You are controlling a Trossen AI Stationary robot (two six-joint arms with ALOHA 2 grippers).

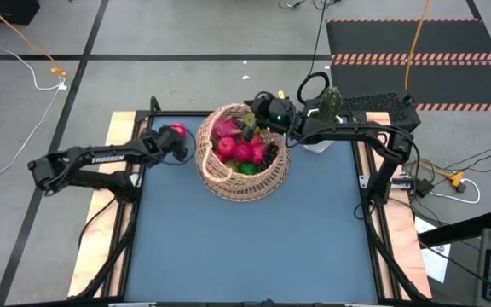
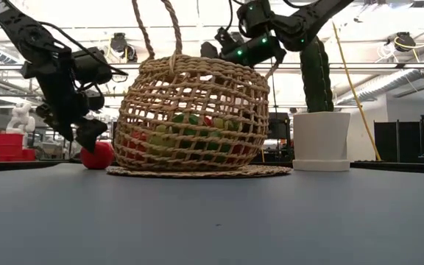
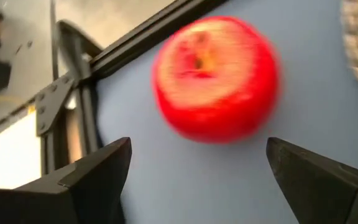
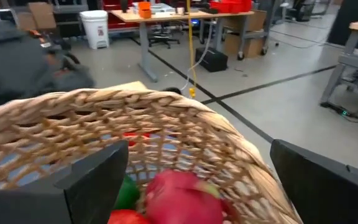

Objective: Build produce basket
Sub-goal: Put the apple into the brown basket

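The left gripper (image 1: 170,141) hangs spread wide over a red apple (image 1: 177,130) on the worktop (image 1: 245,239), just beside the basket (image 1: 242,153). It should straddle the apple squarely before closing. The right gripper (image 1: 258,115), spread, empty, hovers at the basket's rim.

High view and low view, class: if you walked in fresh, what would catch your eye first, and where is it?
The big woven basket at the table's far middle, heaped with red and green fruit. Just outside it, a lone red apple lies on the blue mat, with the open left gripper poised over it. The open right gripper hangs over the basket's rim, beside a potted cactus.
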